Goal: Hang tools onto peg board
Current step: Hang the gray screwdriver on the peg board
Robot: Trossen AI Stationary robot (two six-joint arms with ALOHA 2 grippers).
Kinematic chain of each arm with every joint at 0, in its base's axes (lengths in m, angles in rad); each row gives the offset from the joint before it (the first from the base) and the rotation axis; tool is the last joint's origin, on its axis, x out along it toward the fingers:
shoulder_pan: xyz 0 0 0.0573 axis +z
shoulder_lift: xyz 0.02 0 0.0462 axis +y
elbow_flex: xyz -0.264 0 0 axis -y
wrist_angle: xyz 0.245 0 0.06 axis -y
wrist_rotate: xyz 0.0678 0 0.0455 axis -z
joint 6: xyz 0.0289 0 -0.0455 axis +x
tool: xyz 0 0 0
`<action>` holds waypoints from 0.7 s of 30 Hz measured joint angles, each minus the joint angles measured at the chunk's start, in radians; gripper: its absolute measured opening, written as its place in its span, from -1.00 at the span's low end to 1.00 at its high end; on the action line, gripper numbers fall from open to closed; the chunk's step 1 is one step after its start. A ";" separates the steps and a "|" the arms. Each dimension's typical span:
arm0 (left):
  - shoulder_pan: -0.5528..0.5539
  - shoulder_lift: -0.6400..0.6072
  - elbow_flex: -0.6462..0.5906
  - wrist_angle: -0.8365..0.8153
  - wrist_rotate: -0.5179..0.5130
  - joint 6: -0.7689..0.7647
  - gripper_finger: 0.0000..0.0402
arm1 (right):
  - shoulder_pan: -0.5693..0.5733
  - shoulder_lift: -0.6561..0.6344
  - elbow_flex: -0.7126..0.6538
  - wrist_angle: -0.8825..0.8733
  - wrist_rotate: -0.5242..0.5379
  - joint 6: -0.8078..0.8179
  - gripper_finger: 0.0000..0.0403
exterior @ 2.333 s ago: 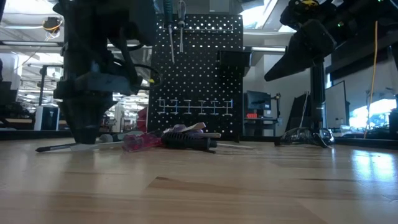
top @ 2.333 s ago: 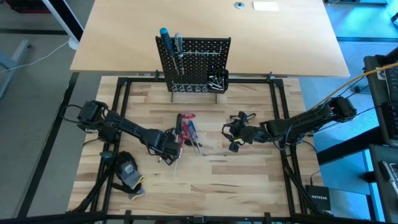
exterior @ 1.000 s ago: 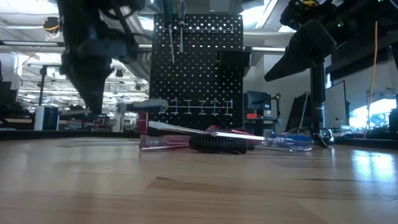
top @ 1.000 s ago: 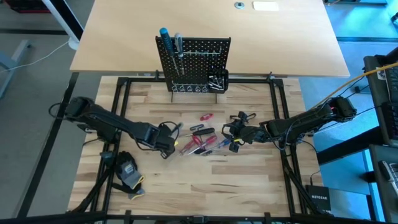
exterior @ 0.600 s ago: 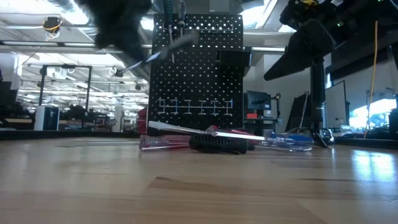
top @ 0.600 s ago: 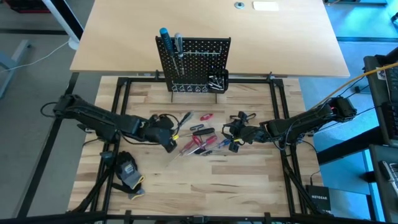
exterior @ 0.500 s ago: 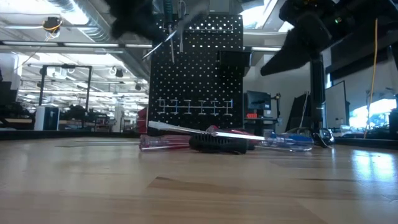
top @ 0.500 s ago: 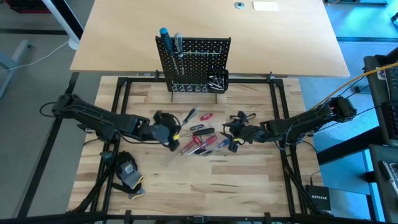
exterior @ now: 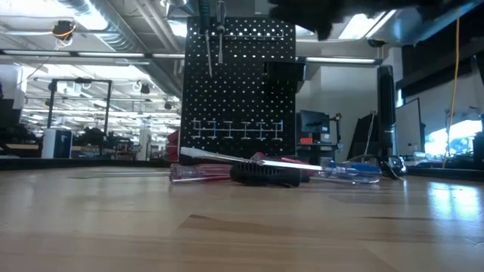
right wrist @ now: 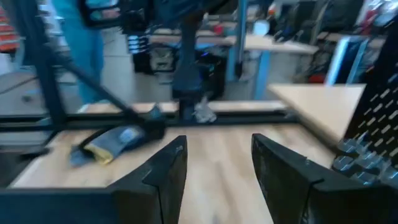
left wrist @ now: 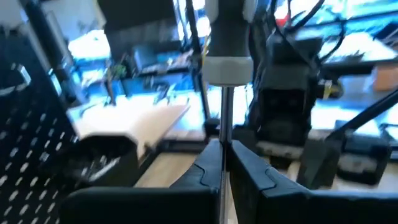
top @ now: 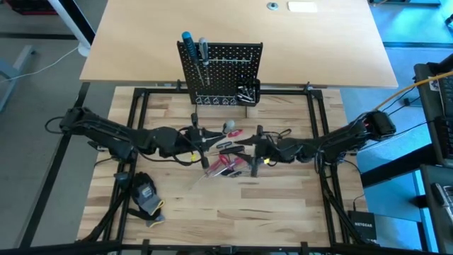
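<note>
The black peg board stands upright at the far middle of the table, with two screwdrivers hanging on its left side. Several tools with red, black and blue handles lie in a pile on the wood, also seen as the tools in the low view. My left gripper is raised left of the pile and shut on a grey-handled screwdriver. My right gripper hovers open on the right of the pile, nothing between its fingers. My left gripper pinches the screwdriver's thin metal shaft between its two fingers. The fingers lie level, coming from the table's left. The shaft runs on past the fingertips to the grey handle, which points up. The screwdriver is lifted clear of the table.
A black-and-yellow glove lies at the near left of the table. Black frame rails run along the table's sides. A small black bin with silver bits hangs on the board's lower right. Bare wood lies near the front edge.
My left gripper has risen from the table with the grey-handled screwdriver and tipped from pointing down to level, going toward the far right; the screwdriver is now lifted clear. My right gripper has moved toward the table's left, over the pile, and tipped up to level.
</note>
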 joint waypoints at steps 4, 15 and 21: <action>0.024 0.004 -0.047 0.097 0.065 0.030 -0.98 | 0.000 0.079 0.106 0.002 0.094 -0.087 -0.10; 0.026 0.004 -0.146 0.274 0.085 0.059 -0.97 | -0.008 0.128 0.219 -0.005 0.170 -0.127 -0.10; 0.026 0.004 -0.147 0.297 0.084 0.061 -0.97 | -0.009 0.161 0.242 0.001 0.161 -0.131 -0.30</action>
